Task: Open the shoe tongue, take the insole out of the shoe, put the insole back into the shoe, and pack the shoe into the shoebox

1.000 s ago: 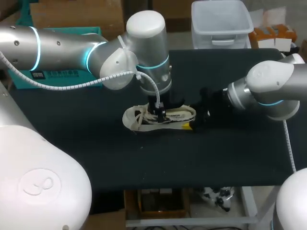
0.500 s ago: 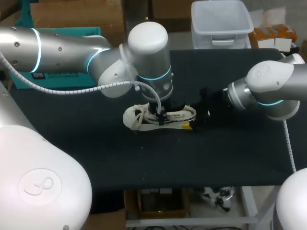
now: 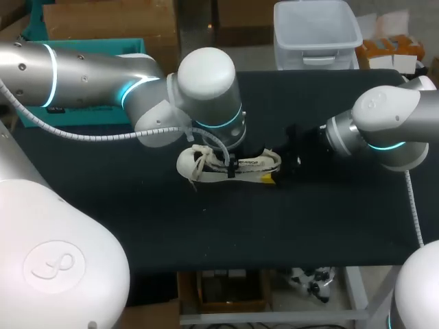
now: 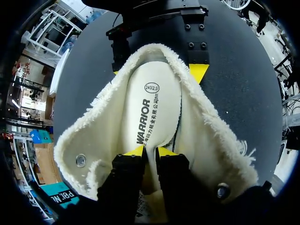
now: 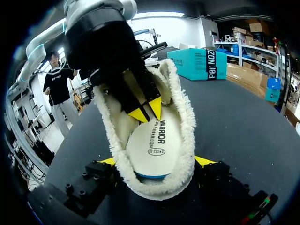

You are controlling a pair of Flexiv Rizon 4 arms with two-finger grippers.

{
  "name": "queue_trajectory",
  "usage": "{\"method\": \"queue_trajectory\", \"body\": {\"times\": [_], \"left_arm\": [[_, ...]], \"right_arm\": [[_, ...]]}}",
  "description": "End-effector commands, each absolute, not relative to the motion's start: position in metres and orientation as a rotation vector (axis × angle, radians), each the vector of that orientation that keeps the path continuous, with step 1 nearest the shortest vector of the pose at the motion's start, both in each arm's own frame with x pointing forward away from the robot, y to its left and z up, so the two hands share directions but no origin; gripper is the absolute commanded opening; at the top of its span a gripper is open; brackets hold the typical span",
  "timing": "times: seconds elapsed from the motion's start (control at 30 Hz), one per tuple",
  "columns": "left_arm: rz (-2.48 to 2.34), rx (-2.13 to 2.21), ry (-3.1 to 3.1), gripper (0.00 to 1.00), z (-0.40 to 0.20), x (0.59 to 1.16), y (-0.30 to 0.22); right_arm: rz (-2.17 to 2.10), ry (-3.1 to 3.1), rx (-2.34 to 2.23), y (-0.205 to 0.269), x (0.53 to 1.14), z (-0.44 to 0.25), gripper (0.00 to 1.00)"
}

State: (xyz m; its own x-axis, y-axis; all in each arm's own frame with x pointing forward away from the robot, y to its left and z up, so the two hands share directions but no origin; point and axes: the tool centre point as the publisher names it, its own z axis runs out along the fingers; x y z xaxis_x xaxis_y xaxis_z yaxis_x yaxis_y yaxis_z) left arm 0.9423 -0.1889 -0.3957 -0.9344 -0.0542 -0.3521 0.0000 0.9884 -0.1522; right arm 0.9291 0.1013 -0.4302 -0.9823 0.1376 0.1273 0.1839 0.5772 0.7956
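On table (image 3: 309,219) centre, shoe (image 3: 236,165) is clamped at heel (both sides) by right end effector (image 5: 155,161); insole (image 4: 154,108) inside it is pinched at its edge by nearly closed left end effector (image 4: 150,151).

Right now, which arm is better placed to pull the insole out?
Left. The left hand is inside the shoe, tips apparently closed on the insole; the right hand grips the shoe from outside.
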Motion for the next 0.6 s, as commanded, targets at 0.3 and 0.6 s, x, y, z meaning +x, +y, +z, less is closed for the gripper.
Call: {"method": "queue_trajectory", "body": {"times": [0.3, 0.6], "left_arm": [[-0.229, -0.031, 2.691, 0.13, -0.445, 0.993, -0.208], [-0.249, -0.022, 2.642, 0.00, -0.436, 1.011, -0.215]], "right_arm": [[-1.397, -2.736, -0.270, 0.102, 0.925, -0.437, 0.00], [-1.397, -2.736, -0.270, 0.102, 0.925, -0.437, 0.00]]}}
